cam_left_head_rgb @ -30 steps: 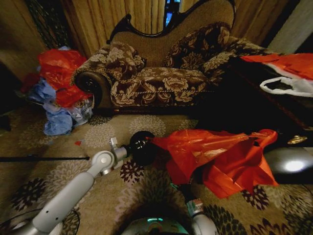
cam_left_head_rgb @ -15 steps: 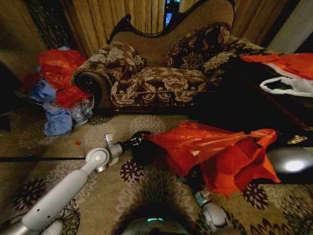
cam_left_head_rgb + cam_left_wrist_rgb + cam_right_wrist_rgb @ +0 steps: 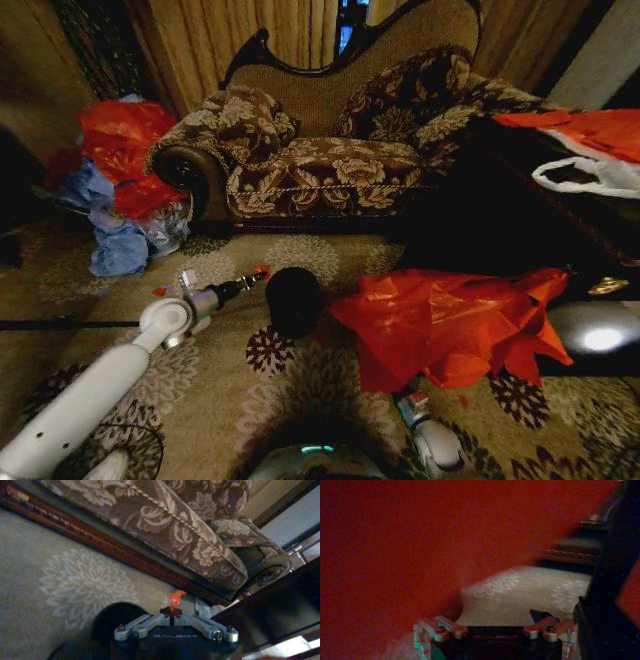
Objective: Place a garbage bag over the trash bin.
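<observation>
The left claw (image 3: 258, 275) is closed, its fingers pressed together on a small red-orange scrap (image 3: 174, 597) that sticks out past the fingertips; in the left wrist view the scrap stands upright from the closed tips. This claw sits just beside the trash bin (image 3: 294, 300), on the bin's left side, with the left arm (image 3: 95, 385) reaching in from the lower left of the head view. The trash bin stands upright on the patterned carpet (image 3: 210, 400), uncovered, its black round top visible. The garbage bag (image 3: 450, 325) hangs over the right claw, above the carpet to the right of the bin, its near edge close to the bin; whether the two touch cannot be determined. The right claw (image 3: 495, 624) is spread apart, with red-orange plastic pressed against its left finger and covering most of the right wrist view; whether it grips the bag cannot be told. In the head view the right arm (image 3: 430, 440) rises from the lower edge under the bag. Behind the bin stands a floral sofa (image 3: 330, 150), well apart from it. To the left of the sofa, a pile of red and pale blue bags (image 3: 115, 190) rests on the carpet. At the right, a dark desk (image 3: 500, 200) carries another red-orange bag (image 3: 590, 130) and a white bag with handles (image 3: 590, 175).
</observation>
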{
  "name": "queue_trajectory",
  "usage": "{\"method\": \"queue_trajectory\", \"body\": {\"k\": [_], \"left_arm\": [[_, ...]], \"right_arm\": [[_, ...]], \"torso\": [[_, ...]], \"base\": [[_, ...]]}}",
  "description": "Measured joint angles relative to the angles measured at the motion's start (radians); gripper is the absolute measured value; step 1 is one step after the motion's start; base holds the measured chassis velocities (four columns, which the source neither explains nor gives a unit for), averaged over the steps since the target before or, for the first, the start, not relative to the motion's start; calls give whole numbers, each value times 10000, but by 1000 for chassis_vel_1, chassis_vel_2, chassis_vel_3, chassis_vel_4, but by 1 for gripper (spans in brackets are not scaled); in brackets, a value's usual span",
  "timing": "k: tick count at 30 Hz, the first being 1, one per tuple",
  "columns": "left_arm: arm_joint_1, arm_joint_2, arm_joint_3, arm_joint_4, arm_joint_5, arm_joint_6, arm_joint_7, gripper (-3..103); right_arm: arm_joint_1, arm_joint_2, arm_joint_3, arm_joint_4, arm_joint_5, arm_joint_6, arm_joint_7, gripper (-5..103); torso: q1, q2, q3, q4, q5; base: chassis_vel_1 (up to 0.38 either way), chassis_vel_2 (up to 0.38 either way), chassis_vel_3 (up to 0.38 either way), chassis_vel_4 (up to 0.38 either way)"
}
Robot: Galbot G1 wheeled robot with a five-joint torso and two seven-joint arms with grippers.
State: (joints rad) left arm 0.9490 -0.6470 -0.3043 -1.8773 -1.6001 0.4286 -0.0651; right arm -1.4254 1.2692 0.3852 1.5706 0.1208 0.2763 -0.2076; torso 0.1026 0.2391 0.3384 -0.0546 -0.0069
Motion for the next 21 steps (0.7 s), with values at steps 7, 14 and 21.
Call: {"method": "queue_trajectory", "body": {"k": [7,14,21], "left_arm": [[-9,-369,285,-117,841,26,205,14],[-569,-1391,1189,-334,1206,537,352,41],[-2465,-2677,2777,1168,779,2013,347,68]], "right_arm": [[-68,36,5,90,-41,9,53,100],[-160,29,40,195,-44,36,67,100],[-247,-63,126,332,-49,73,88,100]], "torso": [[0,0,0,2,-3],[0,0,0,3,-2],[0,1,1,2,1]], "base": [[0,0,0,0],[0,0,0,0],[0,0,0,0]]}}
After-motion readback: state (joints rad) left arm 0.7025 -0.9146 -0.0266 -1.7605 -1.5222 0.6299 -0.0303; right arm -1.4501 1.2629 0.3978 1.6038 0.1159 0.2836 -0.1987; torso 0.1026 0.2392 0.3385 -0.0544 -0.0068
